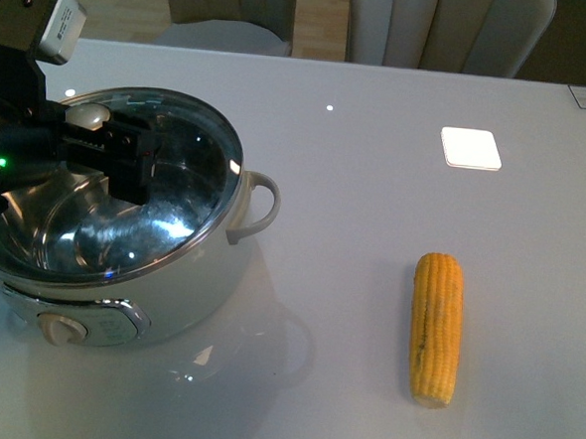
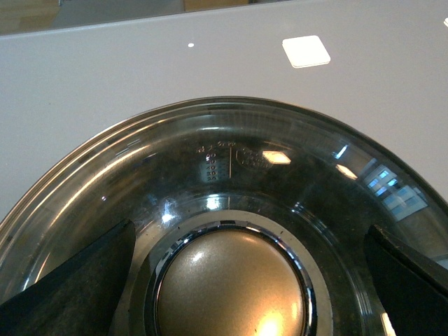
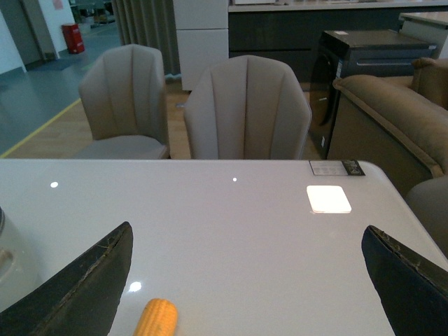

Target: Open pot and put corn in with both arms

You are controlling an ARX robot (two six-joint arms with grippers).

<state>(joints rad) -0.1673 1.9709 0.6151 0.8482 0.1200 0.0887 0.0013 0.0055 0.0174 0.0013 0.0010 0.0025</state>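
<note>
Corn [image 1: 436,328] lies bare on the white table [image 1: 373,205] at about 4 o'clock in the front view, its length running from 12 to 6. It is well apart from the pot [image 1: 183,302], which stands at 9 o'clock. A glass lid [image 1: 190,188] covers the pot; I cannot tell whether it sits flat on the rim. A loop handle [image 1: 259,203] juts out at the pot's 3 o'clock, and the control knob [image 1: 62,330] shows at its 7 o'clock. The left gripper [image 1: 137,160] hangs over the lid with its jaws spread. In the left wrist view its black fingers [image 2: 77,280] stand either side of the lid knob [image 2: 231,287], a gap on each side. The right gripper [image 3: 246,227] is outside the front view. Its wrist view shows the jaws wide apart over the table, nothing between them, with grey chairs [image 3: 245,112] beyond the table.
</note>
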